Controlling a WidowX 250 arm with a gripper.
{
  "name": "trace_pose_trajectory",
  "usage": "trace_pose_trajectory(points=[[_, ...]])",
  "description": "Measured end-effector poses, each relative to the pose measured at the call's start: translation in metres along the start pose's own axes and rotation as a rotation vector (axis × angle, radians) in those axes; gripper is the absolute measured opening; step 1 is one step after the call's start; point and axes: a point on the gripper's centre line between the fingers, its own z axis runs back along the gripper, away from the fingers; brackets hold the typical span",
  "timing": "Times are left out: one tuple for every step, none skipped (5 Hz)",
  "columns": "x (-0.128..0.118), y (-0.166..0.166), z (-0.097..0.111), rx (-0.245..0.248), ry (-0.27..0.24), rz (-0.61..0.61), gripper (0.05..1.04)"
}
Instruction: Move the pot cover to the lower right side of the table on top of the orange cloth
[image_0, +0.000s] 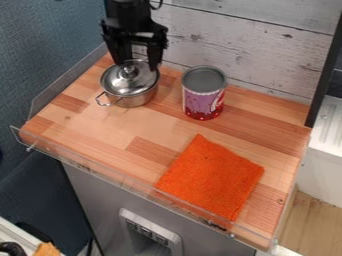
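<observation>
My gripper (138, 65) hangs at the upper left of the camera view, over the pot, with its fingers apart on either side of the lid's knob. The silver pot cover (129, 79) rests on the metal pot (138, 99), which stands at the back left of the wooden table (120, 127). An orange cloth (211, 177) lies flat at the table's lower right.
A purple and red can with a grey top (204, 93) stands just right of the pot. A low clear rail (127, 184) runs along the front edge, and a white plank wall (247, 42) rises behind the table.
</observation>
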Motion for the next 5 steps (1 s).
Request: trace_pose_trajectory(points=[[-0.002,0.011,-0.002,0.033,0.02,0.03,0.999],[-0.006,0.019,-0.024,0.054,0.068,0.061,0.999],[0.0,0.023,-0.035,0.066,0.084,0.075,1.0],[0.004,0.024,-0.037,0.069,0.084,0.084,0.95],[0.003,0.024,-0.038,0.071,0.083,0.084,0.685]])
